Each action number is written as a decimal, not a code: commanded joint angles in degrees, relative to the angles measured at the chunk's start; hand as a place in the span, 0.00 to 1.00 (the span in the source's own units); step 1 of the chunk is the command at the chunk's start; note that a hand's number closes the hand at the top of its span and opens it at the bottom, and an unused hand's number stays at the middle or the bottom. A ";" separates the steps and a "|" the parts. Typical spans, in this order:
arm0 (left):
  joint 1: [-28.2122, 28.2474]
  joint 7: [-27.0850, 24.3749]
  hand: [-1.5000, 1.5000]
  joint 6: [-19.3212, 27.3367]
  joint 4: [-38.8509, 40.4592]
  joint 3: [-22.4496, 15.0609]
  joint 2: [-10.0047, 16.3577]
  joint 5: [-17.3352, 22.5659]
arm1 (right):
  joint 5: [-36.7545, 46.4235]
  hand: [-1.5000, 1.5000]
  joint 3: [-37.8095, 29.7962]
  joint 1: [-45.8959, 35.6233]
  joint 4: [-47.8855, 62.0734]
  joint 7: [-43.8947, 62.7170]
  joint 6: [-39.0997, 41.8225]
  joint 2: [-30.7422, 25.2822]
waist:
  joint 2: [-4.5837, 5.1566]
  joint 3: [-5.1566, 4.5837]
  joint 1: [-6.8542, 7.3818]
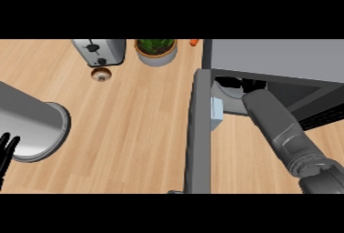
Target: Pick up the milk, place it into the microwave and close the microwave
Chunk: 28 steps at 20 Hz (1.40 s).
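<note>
At the far left edge, the left hand (8, 149) shows only as a few black fingers, straight and slightly apart, pointing up and holding nothing; the rest of it is cut off by the frame. Just beside it lies a large silver-grey cylindrical object with a round rim.

Further along, at the back of the wooden counter (134, 127), stands a silver toaster (99, 51), its far side cut off at the top. A small brown round object (101, 73) sits just in front of it, too small to identify. Next comes a potted plant (156, 49), and beside that a scrap of something orange (194, 42), mostly out of view.

Right of centre, the microwave door (198, 132) stands open, seen edge-on. Just beyond it, at the mouth of the microwave (275, 57), is the milk (216, 113), a pale blue-and-white carton largely hidden by the door and the arm. Whether it rests fully inside cannot be told.

The right forearm (279, 129) reaches up into the opening. Of the right hand (252, 84), only dark shapes show in the shadowed cavity, and its grip cannot be made out.
</note>
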 commanded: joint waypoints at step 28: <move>11.32 -4.09 0.00 -1.56 -7.39 -4.13 -6.73 -6.74 | -8.00 0.00 -7.99 12.35 -7.39 -14.46 22.41 5.42 | -2.89 -0.19 -6.21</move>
